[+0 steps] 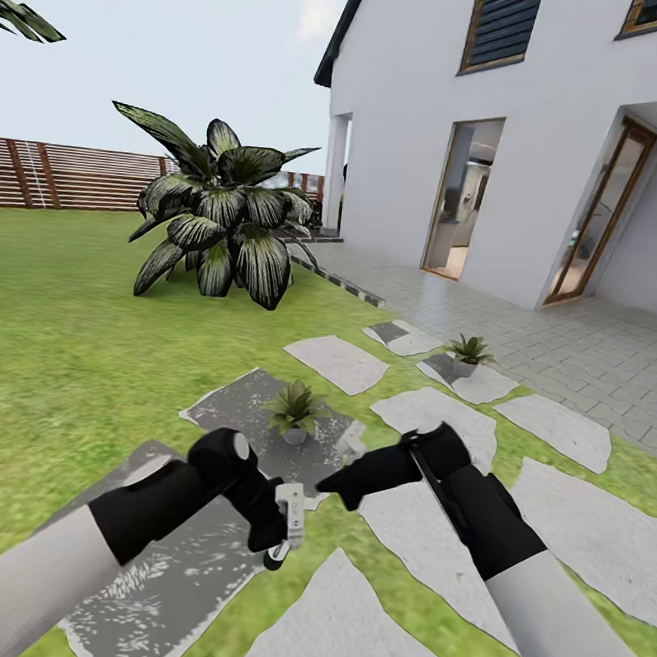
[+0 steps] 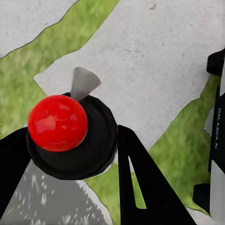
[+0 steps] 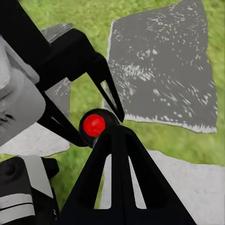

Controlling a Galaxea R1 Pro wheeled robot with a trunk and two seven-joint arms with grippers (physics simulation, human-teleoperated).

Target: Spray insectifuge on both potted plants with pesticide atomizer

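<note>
This is the garden of a home: green lawn [image 1: 56,342] set with pale stone slabs [image 1: 340,362], a brown slatted fence [image 1: 52,173], a big broad-leaved plant [image 1: 219,218], two small potted plants [image 1: 295,413], and a white house [image 1: 508,135] with a paved patio [image 1: 567,352].

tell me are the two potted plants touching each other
Apart. The head view shows the near potted plant and the far potted plant on separate stone slabs, with grass between them.

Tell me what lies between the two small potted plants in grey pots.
In the head view, a strip of grass between pale stone slabs separates the nearer potted plant from the farther one.
</note>
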